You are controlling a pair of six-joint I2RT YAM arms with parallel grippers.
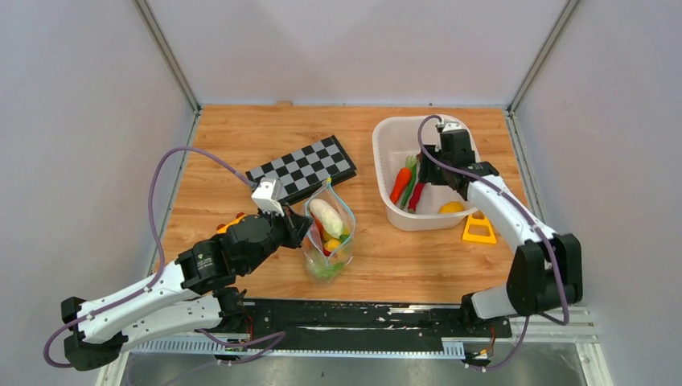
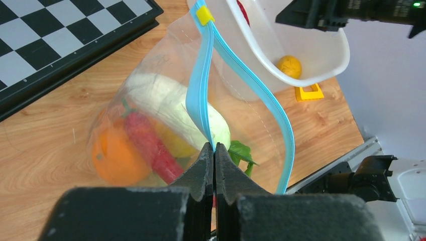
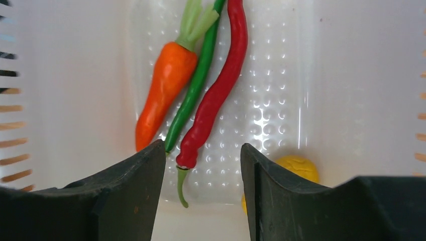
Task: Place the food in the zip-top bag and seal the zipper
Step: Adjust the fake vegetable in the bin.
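Left wrist: left tool pinching zipper; unclear from top external.

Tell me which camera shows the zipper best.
Left wrist: the zipper fills the frame, its two teal strips parted, one pinched in the shut left gripper. The top view shows it small. The right wrist shows only the basket, no zipper.

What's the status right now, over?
Left gripper shut on zipper, holding zip-top bag up, mouth open. Right gripper open over red pepper in white basket. Carrot, green pepper there too. Nothing in the way.
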